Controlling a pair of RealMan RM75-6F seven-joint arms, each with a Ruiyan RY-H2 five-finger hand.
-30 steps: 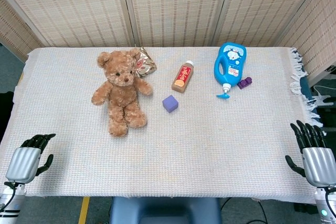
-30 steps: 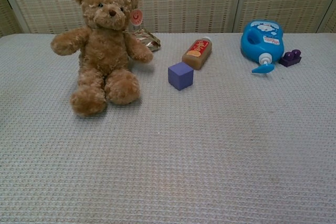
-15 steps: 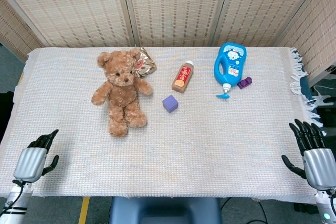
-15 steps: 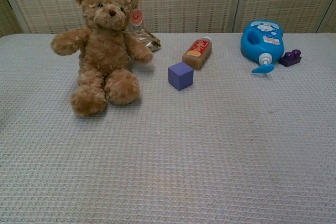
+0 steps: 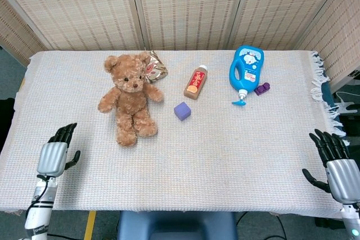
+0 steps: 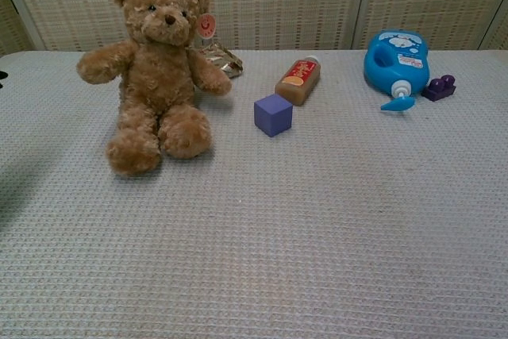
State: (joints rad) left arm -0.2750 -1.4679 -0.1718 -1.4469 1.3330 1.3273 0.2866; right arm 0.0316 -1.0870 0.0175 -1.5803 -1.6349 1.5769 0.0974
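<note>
A brown teddy bear sits on the white woven tablecloth. Right of it lie a purple cube and a brown bottle with a red label. A blue pump bottle lies at the back right, with a small dark purple block beside it. My left hand hovers over the front left of the table with fingers spread, holding nothing. At the front right edge my right hand is also empty, fingers apart.
A crinkled foil packet lies behind the bear's shoulder. Woven folding screens stand behind the table. The cloth's fringe hangs over the right edge, with cables beyond.
My left hand has moved inward toward the right, from the front left corner onto the table. The right hand shifted slightly. The objects have not moved.
</note>
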